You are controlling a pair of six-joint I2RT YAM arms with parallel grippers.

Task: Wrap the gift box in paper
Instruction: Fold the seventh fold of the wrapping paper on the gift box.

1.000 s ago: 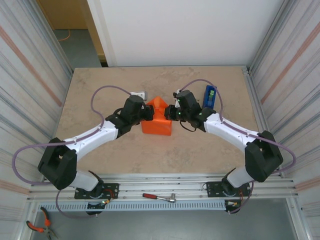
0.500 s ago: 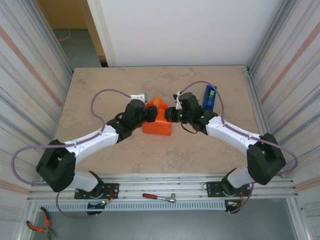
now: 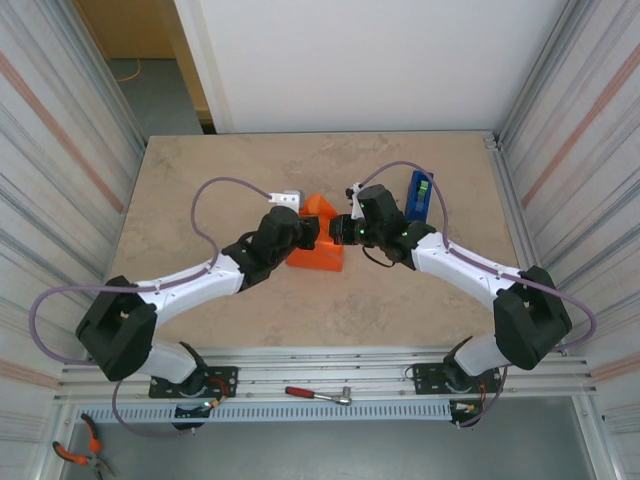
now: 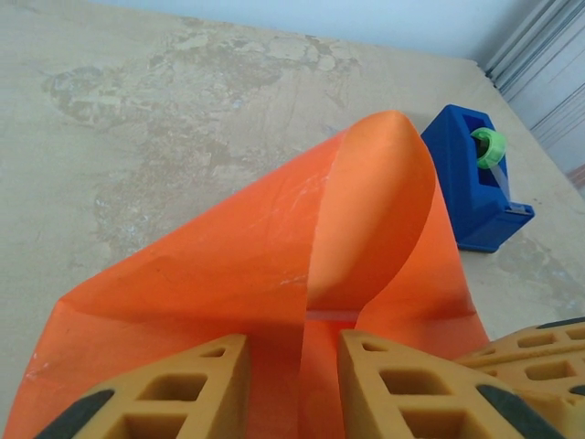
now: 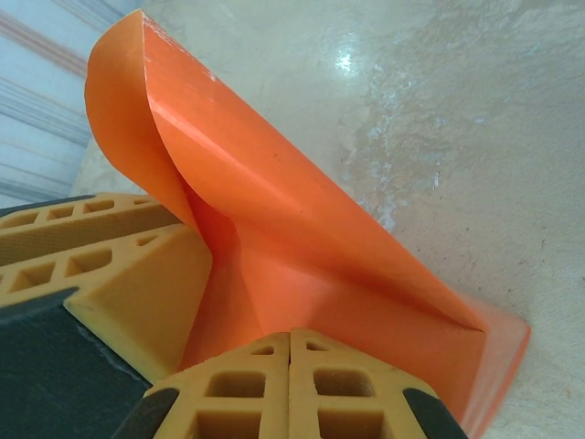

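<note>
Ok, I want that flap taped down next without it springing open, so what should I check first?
1. Left gripper open: ok, its fingers stand apart with a crease of the paper in the gap.
2. Right gripper shut: ok, fingers pressed together at the paper's edge. Whether it pinches the paper: cannot tell.
3. Flap lying flat: not ok, it curls upward.
4. Gift box centred under the paper: cannot tell, the paper covers it.
5. Blue tape dispenser upright and apart from the paper: ok.
</note>
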